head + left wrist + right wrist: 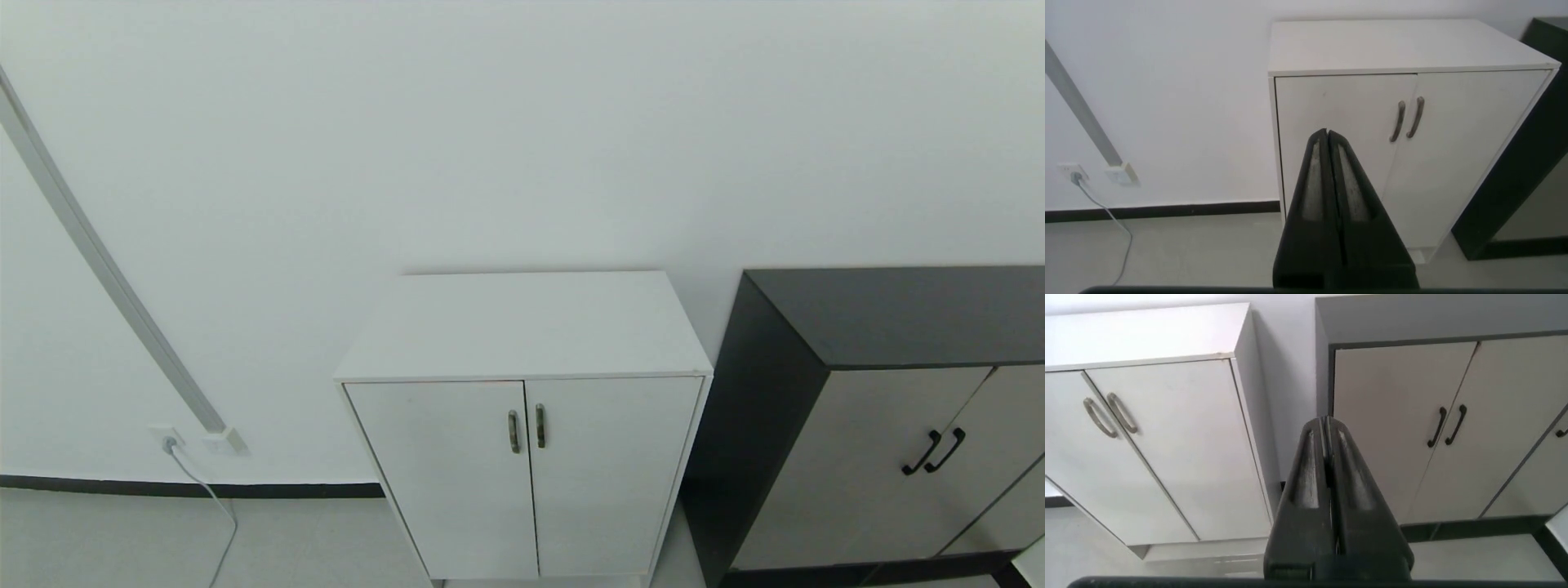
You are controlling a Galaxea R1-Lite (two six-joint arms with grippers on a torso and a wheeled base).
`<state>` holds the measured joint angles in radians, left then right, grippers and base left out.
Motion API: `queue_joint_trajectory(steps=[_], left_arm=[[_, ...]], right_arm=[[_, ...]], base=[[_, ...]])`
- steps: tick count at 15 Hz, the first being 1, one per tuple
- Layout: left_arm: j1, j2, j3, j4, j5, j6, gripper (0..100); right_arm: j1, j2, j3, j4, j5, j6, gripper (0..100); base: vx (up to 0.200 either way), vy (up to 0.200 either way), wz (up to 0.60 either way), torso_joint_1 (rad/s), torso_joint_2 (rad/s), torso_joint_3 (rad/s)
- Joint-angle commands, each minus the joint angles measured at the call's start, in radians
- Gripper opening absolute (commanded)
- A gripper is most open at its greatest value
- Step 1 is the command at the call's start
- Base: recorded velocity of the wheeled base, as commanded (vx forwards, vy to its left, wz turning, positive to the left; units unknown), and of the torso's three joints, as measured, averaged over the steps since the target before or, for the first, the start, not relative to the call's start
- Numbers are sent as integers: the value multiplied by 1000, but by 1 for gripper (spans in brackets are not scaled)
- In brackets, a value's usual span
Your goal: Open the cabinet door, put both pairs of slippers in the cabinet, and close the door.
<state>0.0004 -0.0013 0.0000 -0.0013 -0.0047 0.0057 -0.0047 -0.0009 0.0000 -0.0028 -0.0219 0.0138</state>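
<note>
- The white rectangular two-door cabinet [522, 327] stands on the pale floor [98, 539] against the white wall [490, 122], in the middle of the head view. Both its doors are closed, and their edges meet down the centre.
- Two grey-metal bar handles [513, 431] sit upright side by side, one on each door, just either side of the centre seam.
- The left gripper [1328, 143] hangs in front of the white cabinet's left door, apart from it. Its two dark fingers are pressed together and hold nothing.
- The right gripper [1327, 429] hangs in front of the gap between the white cabinet and its neighbour. Its fingers are likewise together and empty.
- Just beside the white cabinet, on the robot's right, stands a larger black-framed cabinet with pale grey doors [898, 314]. Its doors are closed and carry a pair of curved black handles [935, 452].
- On the robot's left, a white wall socket [167, 441] sits low on the wall, and a grey cable [214, 498] plugged into it trails to the floor.
- A slanted grey trunking strip [98, 261] runs down the wall to a small box near the socket.
- A black skirting band [188, 489] lines the wall's foot.
</note>
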Motion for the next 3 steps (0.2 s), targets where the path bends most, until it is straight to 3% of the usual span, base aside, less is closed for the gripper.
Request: queue_joint_trajectory(steps=[1, 3], left_arm=[[0, 1, 0, 0, 0, 0, 0], [1, 1, 0, 0, 0, 0, 0]], right_arm=[[0, 2, 0, 0, 0, 0, 0], [0, 2, 0, 0, 0, 0, 0]], base=[[0, 0, 0, 0, 0, 0], [0, 0, 0, 0, 0, 0]])
